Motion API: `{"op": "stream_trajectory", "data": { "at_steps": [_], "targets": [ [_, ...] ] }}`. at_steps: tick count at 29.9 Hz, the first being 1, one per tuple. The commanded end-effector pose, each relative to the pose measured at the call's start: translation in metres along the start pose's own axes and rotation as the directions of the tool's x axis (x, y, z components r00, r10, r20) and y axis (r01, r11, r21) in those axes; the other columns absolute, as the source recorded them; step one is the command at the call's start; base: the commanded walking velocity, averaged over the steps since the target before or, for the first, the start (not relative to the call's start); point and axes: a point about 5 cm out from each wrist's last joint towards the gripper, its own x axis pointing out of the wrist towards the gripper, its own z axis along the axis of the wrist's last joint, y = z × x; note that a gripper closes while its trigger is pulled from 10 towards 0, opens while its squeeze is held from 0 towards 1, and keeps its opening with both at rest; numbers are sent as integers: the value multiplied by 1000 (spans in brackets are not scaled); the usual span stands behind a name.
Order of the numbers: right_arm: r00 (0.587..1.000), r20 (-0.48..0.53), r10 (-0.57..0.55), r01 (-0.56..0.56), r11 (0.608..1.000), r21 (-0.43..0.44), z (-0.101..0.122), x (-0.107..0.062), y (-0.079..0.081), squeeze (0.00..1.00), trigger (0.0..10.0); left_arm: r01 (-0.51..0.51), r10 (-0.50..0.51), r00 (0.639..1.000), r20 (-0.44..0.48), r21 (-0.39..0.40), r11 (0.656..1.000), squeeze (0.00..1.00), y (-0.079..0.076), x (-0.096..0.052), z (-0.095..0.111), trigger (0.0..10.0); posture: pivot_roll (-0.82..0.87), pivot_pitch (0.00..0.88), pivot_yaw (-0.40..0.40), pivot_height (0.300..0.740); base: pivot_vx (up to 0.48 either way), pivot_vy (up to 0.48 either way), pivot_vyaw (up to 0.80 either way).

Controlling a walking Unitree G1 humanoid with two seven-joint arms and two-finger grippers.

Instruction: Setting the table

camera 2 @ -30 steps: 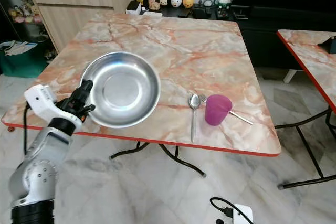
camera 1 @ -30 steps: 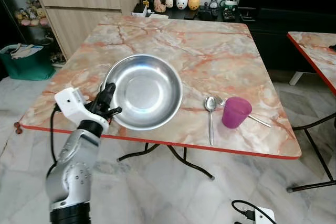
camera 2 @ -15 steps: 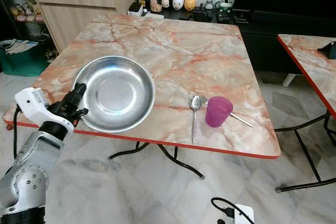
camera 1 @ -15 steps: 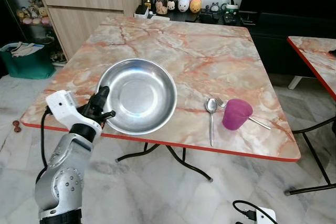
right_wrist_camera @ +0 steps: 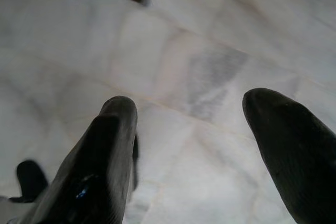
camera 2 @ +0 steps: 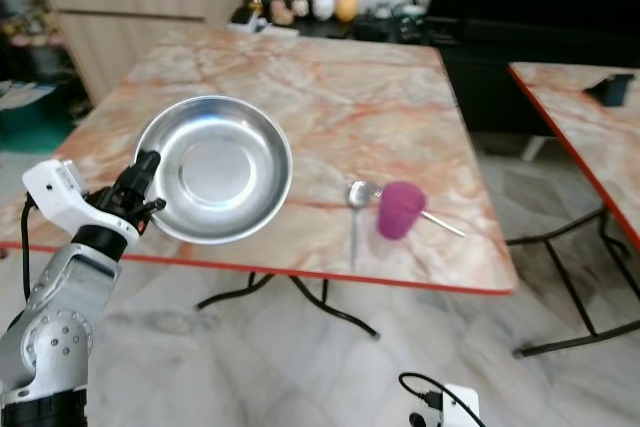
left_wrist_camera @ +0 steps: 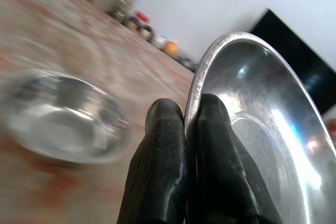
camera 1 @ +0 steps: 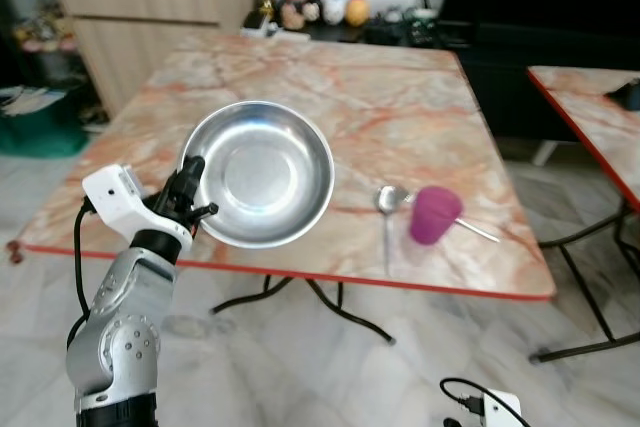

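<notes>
Left gripper [camera 1: 196,190] fingers pinched on near-left rim of round shiny steel bowl [camera 1: 262,171], tilted above marble-patterned counter [camera 1: 400,107], right gripper [right_wrist_camera: 191,145] fingers spread over floor, purple plastic cup [camera 1: 434,214] beside metal spoon [camera 1: 388,209]

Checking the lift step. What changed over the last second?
The left gripper, jaws clamped on the rim of the steel plate throughout, has shifted the plate a little, still up off the table, and its inner face still tilts toward the camera. The camera also shifted. The spoon and the purple cup lie as before. The right gripper hangs open over the floor.
</notes>
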Motion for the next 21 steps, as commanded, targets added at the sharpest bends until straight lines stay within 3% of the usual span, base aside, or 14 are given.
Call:
{"op": "stream_trajectory", "data": {
  "at_steps": [1,21],
  "targets": [
    [1000,1,-12,12,1000,14,-1,-1,-5,0,10000,35,-35,999,5,-5,999,0,-11,4,-2,10000,113,0,-87,740,0,-356,0],
    [1000,10,-23,23,1000,20,1,-1,-6,0,10000,51,-50,998,46,-18,999,0,-18,14,5,10000,114,0,-89,740,0,-347,0]
  ]
}}
